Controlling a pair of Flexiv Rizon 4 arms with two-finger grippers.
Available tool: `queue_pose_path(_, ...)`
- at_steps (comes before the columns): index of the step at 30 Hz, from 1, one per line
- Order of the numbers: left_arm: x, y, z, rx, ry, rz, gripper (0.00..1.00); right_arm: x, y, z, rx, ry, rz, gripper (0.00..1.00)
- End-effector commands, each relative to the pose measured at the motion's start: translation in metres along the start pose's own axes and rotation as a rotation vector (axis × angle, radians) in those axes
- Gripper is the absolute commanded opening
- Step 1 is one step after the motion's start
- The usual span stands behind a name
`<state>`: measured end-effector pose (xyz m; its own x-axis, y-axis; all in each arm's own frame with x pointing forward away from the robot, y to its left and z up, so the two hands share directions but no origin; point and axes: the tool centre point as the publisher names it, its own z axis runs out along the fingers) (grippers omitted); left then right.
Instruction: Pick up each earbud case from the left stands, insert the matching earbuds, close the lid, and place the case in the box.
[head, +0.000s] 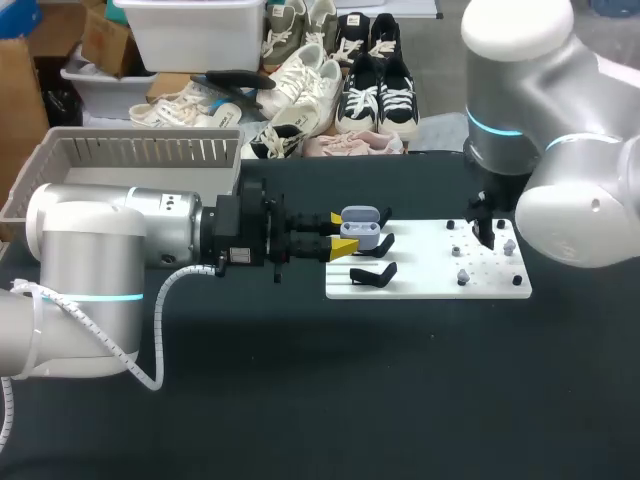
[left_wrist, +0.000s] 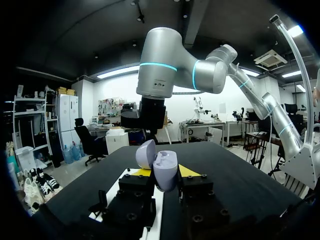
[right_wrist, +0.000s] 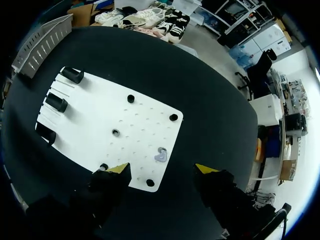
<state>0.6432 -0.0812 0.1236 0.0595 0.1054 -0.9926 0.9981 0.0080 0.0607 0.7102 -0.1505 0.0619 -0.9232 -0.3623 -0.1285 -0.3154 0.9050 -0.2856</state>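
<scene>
The left gripper is clamped on the lavender earbud case, whose lid stands open, at the far-left edge of the white board. Black stands sit just near of it. The right gripper hangs with its fingers apart over the board's right part, above a small grey earbud lying among black pegs. A grey basket stands far left, beyond the left arm.

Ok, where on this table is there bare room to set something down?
The widest bare patch is the table on the near side of the white board. Crowded: the board's left end, with the stands and the left gripper holding the earbud case, and its right end, pegs under the right gripper.
</scene>
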Motion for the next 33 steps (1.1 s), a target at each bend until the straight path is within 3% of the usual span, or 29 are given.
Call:
queue_pose_path(1, 0.0, -0.001, 0.0, -0.002, -0.003, 0.001, 0.0, 0.001, 0.001, 0.005, -0.004, 0.005, 0.0, 0.76)
queue_pose_path(2, 0.0, -0.001, 0.0, -0.002, -0.003, 0.001, 0.0, 0.001, 0.002, 0.006, -0.006, 0.007, 0.0, 0.74)
queue_pose_path(5, 0.0, -0.001, 0.0, -0.002, -0.003, 0.001, 0.0, 0.001, 0.004, 0.008, -0.009, 0.009, 0.0, 0.55)
queue_pose_path(7, 0.0, -0.001, 0.0, -0.002, -0.003, 0.001, 0.0, 0.0, 0.004, 0.01, -0.01, 0.012, -0.001, 0.55)
queue_pose_path(8, 0.0, -0.001, 0.0, -0.002, -0.003, 0.001, 0.0, 0.0, 0.005, 0.011, -0.009, 0.013, -0.002, 0.5)
queue_pose_path(33, 0.0, -0.001, 0.0, -0.002, -0.003, 0.001, 0.0, -0.004, 0.004, 0.03, -0.006, 0.055, 0.018, 0.43)
